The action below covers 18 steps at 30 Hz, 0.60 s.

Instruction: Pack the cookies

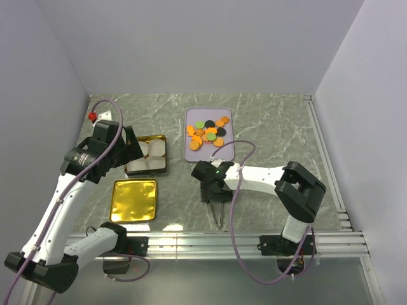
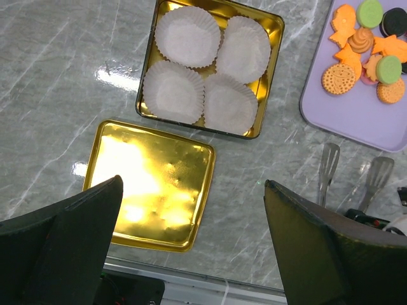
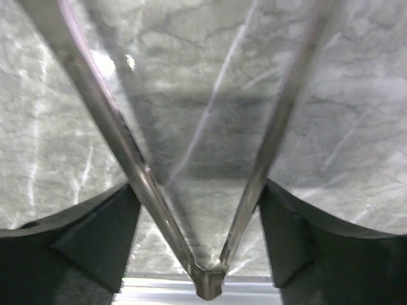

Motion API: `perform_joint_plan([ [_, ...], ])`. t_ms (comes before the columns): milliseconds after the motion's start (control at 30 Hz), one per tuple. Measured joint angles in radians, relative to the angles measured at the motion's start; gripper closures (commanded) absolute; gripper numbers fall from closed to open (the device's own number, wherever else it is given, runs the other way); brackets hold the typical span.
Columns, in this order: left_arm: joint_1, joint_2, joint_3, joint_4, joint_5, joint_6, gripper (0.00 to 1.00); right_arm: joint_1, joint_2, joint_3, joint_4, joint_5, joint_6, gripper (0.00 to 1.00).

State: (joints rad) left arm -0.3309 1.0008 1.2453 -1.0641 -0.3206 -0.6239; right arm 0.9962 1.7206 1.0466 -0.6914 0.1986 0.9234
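The cookies, small orange, black, green and pink pieces, lie piled on a lilac tray at mid table; they also show in the left wrist view. My right gripper is low at the table just in front of the tray. In its wrist view the gripper has both fingers pressed against the outer sides of the arms of metal tongs. The tongs' hinge points at the near edge. My left gripper is wide open and empty, held high above the tin.
A gold square tin holds several white paper cups left of the tray. Its gold lid lies flat in front of it. The tongs' flat tips lie near the tray's front edge. A metal rail runs along the near edge.
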Motion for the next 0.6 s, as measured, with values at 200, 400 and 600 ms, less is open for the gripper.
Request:
perform_joint_plan([
  [200, 0.000, -0.011, 0.000, 0.001, -0.002, 0.000, 0.02, 0.000, 0.002, 0.002, -0.005, 0.008, -0.001, 0.30],
  [400, 0.000, -0.011, 0.000, 0.006, -0.003, -0.002, 0.02, 0.000, -0.147, 0.016, -0.129, 0.045, 0.000, 0.32],
  [600, 0.000, -0.014, -0.014, 0.041, 0.003, -0.024, 0.02, 0.000, -0.335, 0.142, -0.294, 0.090, 0.000, 0.32],
])
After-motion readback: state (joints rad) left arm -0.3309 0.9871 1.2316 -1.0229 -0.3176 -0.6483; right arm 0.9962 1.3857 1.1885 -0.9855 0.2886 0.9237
